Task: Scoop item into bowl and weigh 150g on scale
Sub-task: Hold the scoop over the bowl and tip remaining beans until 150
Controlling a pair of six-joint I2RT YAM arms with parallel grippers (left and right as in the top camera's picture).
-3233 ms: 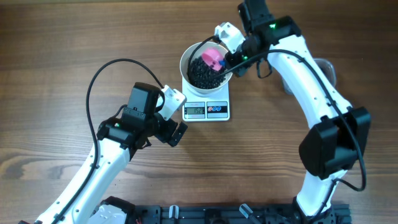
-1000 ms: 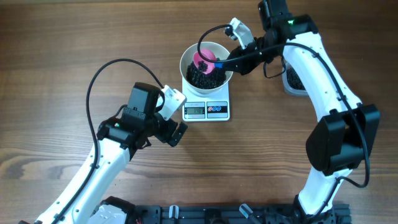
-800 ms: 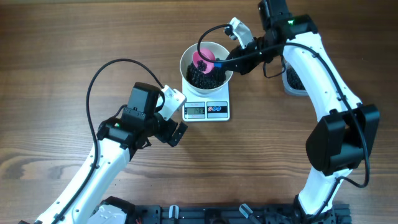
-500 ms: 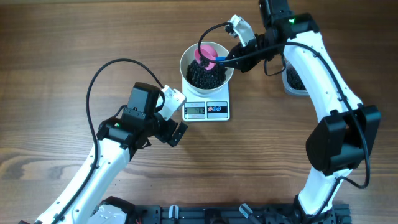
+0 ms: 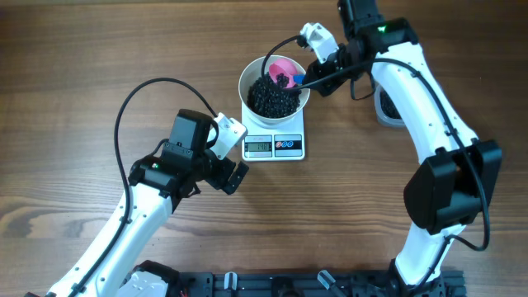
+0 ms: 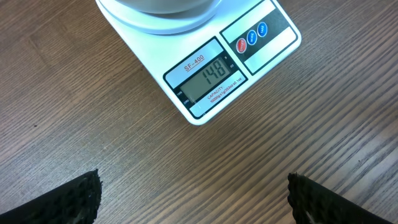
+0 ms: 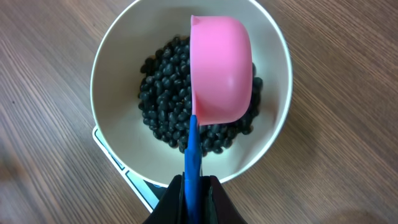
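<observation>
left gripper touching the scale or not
Apart. The left wrist view shows the left gripper open, its fingertips at the bottom corners of the picture, with a stretch of bare table between them and the scale.

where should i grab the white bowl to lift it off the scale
Pinch the thin rim of the bowl at its left edge, coming straight down, one finger inside, one outside. The wall is smooth and rounded, and the pink scoop in the right end effector hangs over the far right part.
</observation>
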